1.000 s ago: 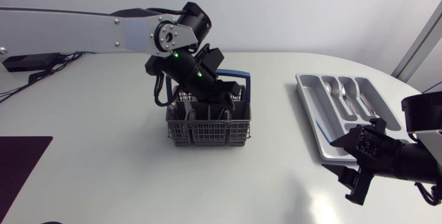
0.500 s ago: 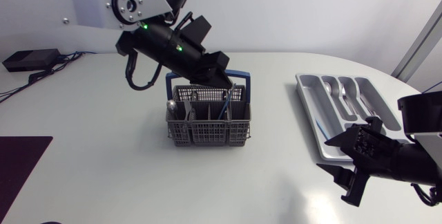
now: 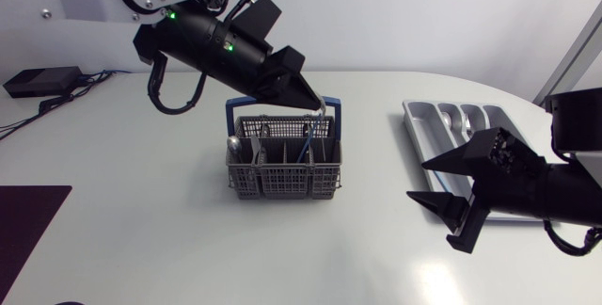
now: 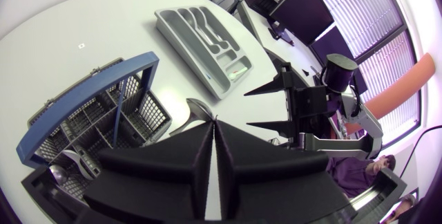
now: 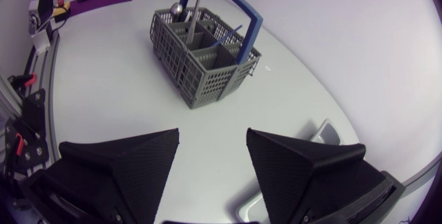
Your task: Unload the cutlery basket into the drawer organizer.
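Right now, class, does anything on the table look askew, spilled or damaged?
Nothing stands out. The basket stands upright, the organizer lies flat, and the left gripper holds a spoon above the basket.

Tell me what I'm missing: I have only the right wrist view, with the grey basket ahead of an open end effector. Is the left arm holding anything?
Observer: Yes. The left wrist view shows the left end effector shut on a spoon, its bowl poking out past the fingertips.
Operator: Is anything in the organizer? I see only a corner.
Observer: Head view: silver cutlery lies in its middle compartments.
Operator: And my right arm?
Observer: The right end effector hangs beside the organizer, opening toward the basket.
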`<state>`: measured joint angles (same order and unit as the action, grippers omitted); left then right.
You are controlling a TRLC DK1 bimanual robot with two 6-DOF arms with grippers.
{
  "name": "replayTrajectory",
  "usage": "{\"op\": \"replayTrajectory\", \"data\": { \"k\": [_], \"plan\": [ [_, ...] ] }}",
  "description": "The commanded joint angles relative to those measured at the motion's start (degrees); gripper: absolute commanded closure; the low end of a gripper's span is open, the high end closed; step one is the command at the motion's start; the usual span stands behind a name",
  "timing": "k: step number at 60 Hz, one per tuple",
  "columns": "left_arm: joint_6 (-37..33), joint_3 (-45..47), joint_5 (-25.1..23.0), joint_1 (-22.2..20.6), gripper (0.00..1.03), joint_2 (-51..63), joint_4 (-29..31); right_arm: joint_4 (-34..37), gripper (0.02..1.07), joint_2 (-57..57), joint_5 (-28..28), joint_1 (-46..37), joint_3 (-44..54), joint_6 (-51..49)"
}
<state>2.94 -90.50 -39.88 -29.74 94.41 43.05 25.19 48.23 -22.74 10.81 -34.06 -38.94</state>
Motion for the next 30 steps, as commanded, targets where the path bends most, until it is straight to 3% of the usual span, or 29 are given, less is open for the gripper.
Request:
{"op": "replayTrajectory", "data": {
  "k": [1,16,30],
  "plan": [
    [-0.57,-0.29,-2.13,-0.15,0.97,-0.81,0.46,-1.11,0.35,0.55,-1.60,2.11,-1.71,5.54],
    [0.84,-0.64,-6.70,-0.76,0.97,1.48,0.46,-7.88,0.35,6.09,-4.33,7.47,-5.31,15.47],
    [4.36,-1.43,-11.63,1.26,0.97,4.29,-0.42,-15.96,0.36,11.19,2.35,14.42,-6.89,21.89]
  ]
}}
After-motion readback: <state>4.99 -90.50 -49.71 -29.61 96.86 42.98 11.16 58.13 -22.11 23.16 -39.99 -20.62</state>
